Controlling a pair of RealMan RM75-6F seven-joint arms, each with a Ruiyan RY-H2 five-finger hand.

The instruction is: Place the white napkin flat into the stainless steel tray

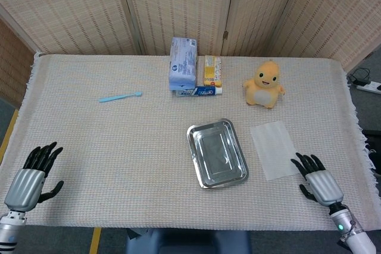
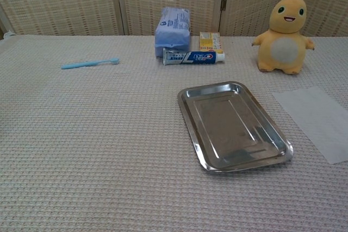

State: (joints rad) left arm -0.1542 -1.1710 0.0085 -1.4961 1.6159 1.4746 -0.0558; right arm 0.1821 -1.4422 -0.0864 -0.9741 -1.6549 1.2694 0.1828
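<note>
The white napkin point(image 1: 274, 149) point(image 2: 317, 121) lies flat on the cloth, just right of the stainless steel tray point(image 1: 202, 175) point(image 2: 191, 118), which holds nothing. My right hand point(image 1: 317, 181) hovers near the table's front right, its fingers spread and holding nothing, its fingertips close to the napkin's near right corner. My left hand point(image 1: 31, 178) hovers at the front left corner, fingers apart and holding nothing, far from both. Neither hand shows in the chest view.
A yellow plush toy point(image 1: 264, 84) point(image 2: 284, 36) stands behind the napkin. A blue tissue pack point(image 1: 183, 63), a yellow box point(image 1: 212, 70) and a toothpaste tube point(image 1: 199, 91) sit at the back centre. A light blue toothbrush point(image 1: 120, 96) lies at the back left.
</note>
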